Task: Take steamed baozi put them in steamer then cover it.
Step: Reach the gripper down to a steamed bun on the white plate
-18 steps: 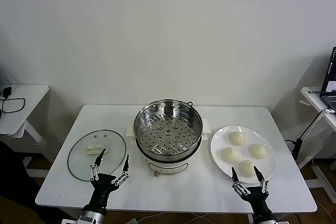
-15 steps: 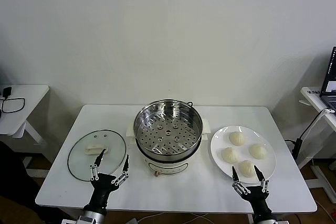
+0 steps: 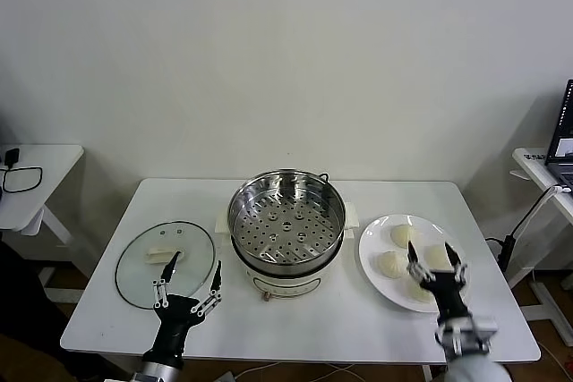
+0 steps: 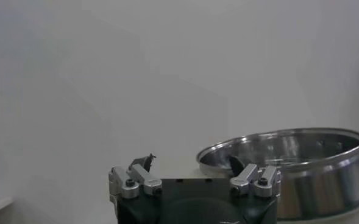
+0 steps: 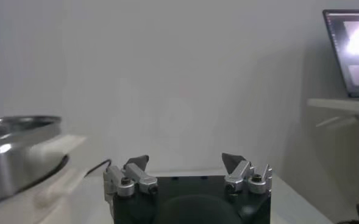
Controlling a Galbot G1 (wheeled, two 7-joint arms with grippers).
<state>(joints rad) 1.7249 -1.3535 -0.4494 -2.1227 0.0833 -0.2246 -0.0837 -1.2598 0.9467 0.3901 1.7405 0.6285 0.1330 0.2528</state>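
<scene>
The steamer stands open at the table's middle, its perforated tray bare. It also shows in the left wrist view and its rim in the right wrist view. The glass cover lies flat to its left. The baozi lie on a white plate to its right: three show, and a fourth is mostly hidden behind my right gripper. My right gripper is open and raised over the plate's front half. My left gripper is open by the cover's near right edge.
A small white side table with a black cable stands far left. A desk with a laptop stands far right; the laptop also shows in the right wrist view. The table's front edge runs just below both grippers.
My right gripper has risen and moved forward from the table's front edge to over the plate, now covering the front baozi. The left gripper has barely moved.
</scene>
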